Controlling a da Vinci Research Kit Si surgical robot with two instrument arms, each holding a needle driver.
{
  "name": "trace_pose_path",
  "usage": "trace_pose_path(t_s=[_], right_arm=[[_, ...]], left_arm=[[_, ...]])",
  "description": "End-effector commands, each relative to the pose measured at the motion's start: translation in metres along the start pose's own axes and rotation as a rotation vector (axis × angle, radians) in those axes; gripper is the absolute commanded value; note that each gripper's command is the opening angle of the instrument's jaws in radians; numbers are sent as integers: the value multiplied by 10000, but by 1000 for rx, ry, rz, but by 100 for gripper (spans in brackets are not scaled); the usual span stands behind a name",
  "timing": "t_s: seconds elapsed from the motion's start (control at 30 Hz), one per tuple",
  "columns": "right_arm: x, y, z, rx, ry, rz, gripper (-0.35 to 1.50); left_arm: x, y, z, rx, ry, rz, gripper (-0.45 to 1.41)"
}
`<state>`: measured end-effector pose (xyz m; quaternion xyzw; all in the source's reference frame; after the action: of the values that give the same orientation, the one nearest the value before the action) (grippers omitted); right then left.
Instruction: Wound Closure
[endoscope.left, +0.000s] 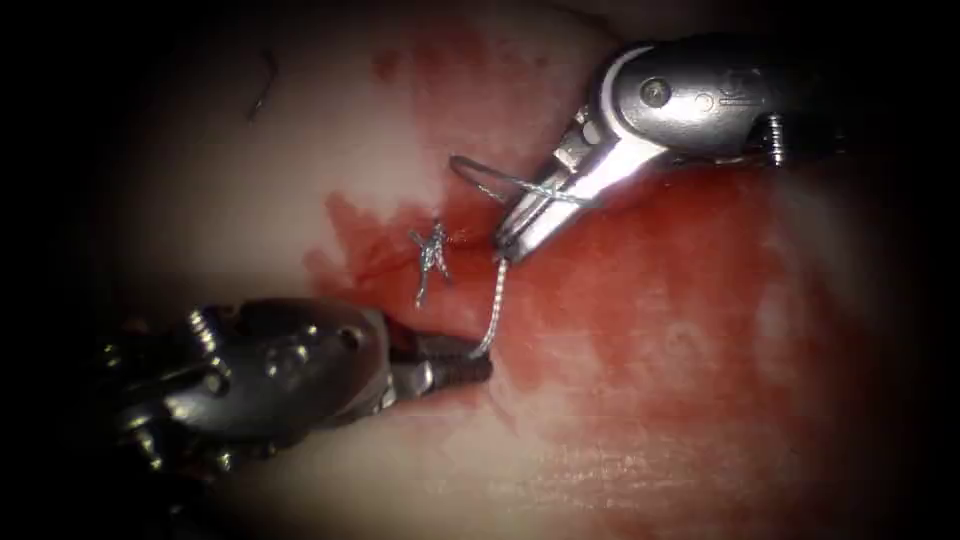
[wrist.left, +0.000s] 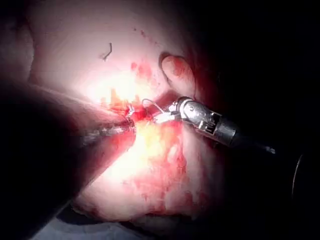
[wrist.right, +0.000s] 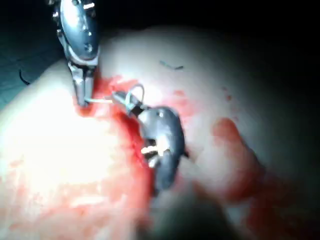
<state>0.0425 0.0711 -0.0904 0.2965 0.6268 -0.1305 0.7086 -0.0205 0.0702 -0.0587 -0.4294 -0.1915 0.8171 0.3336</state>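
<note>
The right tool (endoscope.left: 515, 243) comes in from the upper right with its jaws pressed together on the thread (endoscope.left: 489, 315), and a loop of thread (endoscope.left: 478, 178) wraps around the jaws and stands out to their left. From its tip a short taut strand runs down to the left tool (endoscope.left: 478, 367), whose jaws pinch the strand's lower end (the tip lies low, nearly flat on the tissue (endoscope.left: 230, 190)). Just left of the strand a knot (endoscope.left: 431, 252) with short tails sits on the cut (endoscope.left: 390, 250), amid red fluid (endoscope.left: 650, 300). The needle cannot be made out. A dark cut end of thread (endoscope.left: 262, 88) lies well apart, at upper left.
</note>
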Motion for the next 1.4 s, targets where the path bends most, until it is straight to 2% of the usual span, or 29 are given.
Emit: trace_pose_path(t_s=[0.03, 0.3, 0.43, 0.9, 1.4], right_arm=[[-11, 11, 2, -28, -12, 11, -35], [-29, 17, -11, -104, -44, 52, -35], [-33, 21, -16, -162, -47, 77, -35], [-31, 27, -11, -236, -54, 107, -35], [-18, 31, -19, -302, -62, 149, -35]], left_arm=[[2, 2, 8, 3, -2, 4, -35], [-11, 28, 14, -5, -30, 17, -35], [-37, 58, 27, -30, -59, 45, -35], [-80, 113, 27, -59, -95, 64, -35], [-109, 168, 29, -92, -117, 74, -35]])
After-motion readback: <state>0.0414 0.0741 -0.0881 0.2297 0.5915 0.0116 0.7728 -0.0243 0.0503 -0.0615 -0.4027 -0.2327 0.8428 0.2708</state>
